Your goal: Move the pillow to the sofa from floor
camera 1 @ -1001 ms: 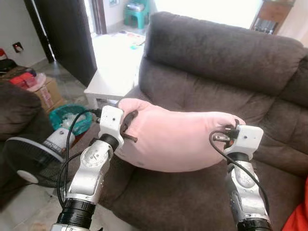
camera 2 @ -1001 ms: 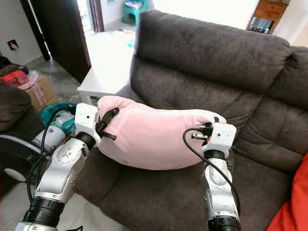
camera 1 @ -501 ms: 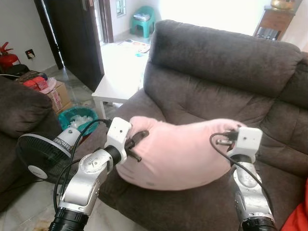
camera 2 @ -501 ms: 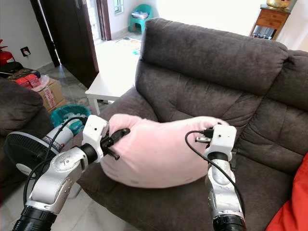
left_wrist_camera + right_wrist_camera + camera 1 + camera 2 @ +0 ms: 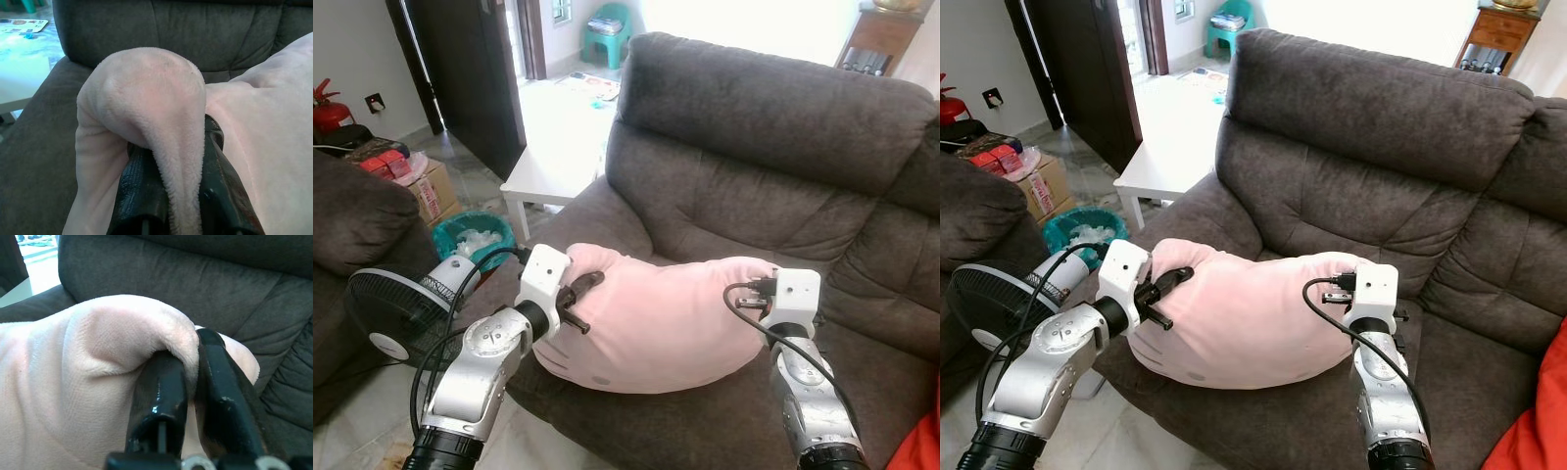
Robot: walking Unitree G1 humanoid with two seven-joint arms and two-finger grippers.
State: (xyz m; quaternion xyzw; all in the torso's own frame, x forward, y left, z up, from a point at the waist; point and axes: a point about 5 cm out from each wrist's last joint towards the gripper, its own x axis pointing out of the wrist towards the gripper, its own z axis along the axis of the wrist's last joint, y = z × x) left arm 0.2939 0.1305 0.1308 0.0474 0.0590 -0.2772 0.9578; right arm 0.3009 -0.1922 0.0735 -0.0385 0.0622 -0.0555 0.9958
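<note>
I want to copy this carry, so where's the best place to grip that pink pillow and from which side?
Grip the pink pillow at its two end corners, from the front. The soft plush bunches into a fold there: the left gripper and right gripper each pinch one, so it hangs evenly above the sofa seat.

We see the pink pillow as soft, matt plush cloth with a short fleecy nap, creasing where the left gripper and right gripper pinch it between glossy, smooth black fingers, probably hard plastic. The sofa is dark brown matt fabric, suede-like and finely textured. Our arms are brushed silver metal with white plastic wrist housings. At ten o'clock, the side table looks smooth and white; the floor is pale, slightly shiny tile.
</note>
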